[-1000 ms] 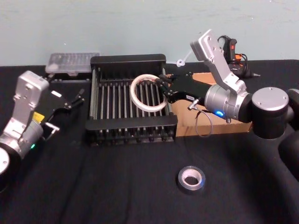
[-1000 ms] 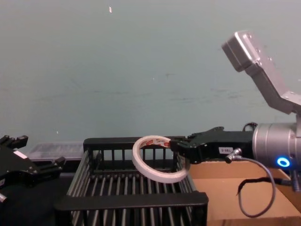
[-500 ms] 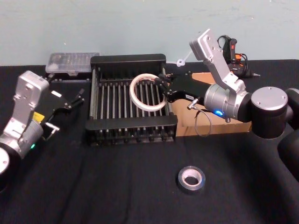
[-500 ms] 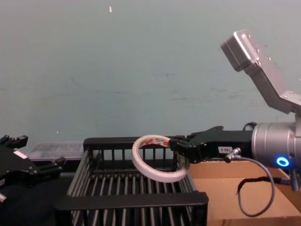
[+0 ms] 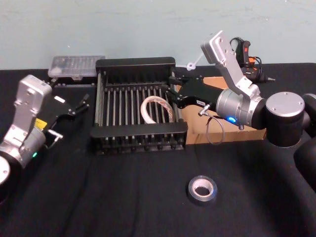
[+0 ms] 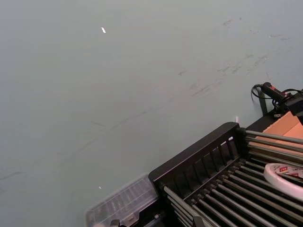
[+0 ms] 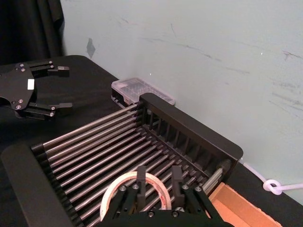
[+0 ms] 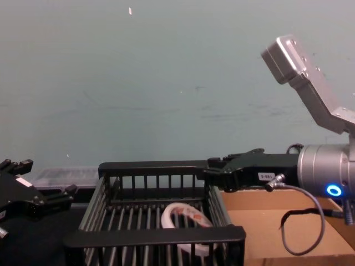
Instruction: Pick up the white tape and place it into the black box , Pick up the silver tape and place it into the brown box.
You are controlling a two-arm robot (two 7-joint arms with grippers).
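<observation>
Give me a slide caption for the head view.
Right claw open over the black box, white tape lying inside; silver tape on the table, left claw idle.

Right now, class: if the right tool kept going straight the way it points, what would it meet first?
Probably nothing close: the right tool points across the black box, above the white tape. The parked left tool lies beyond, though depth is unclear.

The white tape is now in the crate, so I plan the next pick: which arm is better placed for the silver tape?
Probably right: the silver tape lies on the right half, nearer the open right gripper than the left gripper.
</observation>
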